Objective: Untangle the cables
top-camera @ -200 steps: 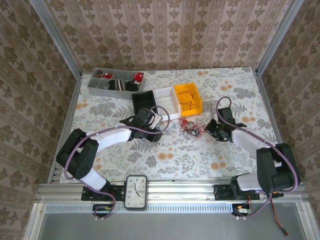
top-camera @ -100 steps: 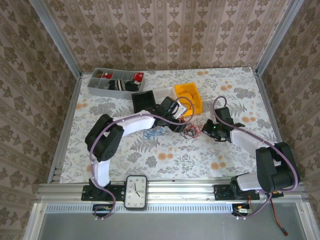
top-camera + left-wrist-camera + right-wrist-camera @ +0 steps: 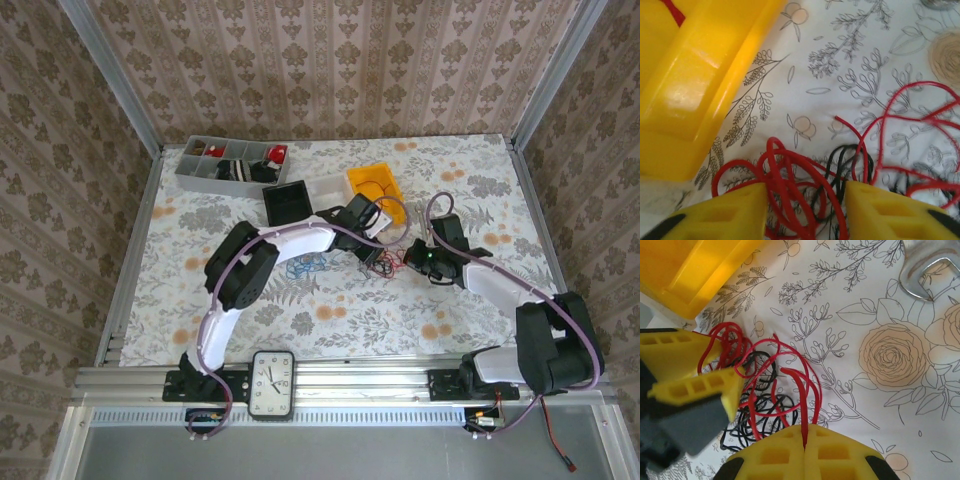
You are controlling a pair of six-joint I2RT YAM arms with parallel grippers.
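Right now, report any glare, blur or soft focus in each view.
Left wrist: glare on the wall of the yellow bin, and the red cables smear toward the right edge. Right wrist: the left fingers are blurred, while the tablecloth print is sharp. Top external: even light, no glare.

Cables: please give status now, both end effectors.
Left end effector open, astride tangle. Right end effector shut on red cable. Yellow bin close beside, not blocking.

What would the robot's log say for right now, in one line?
left tool: open, straddling red cables | right tool: shut on one of them | black cable: tangled among them
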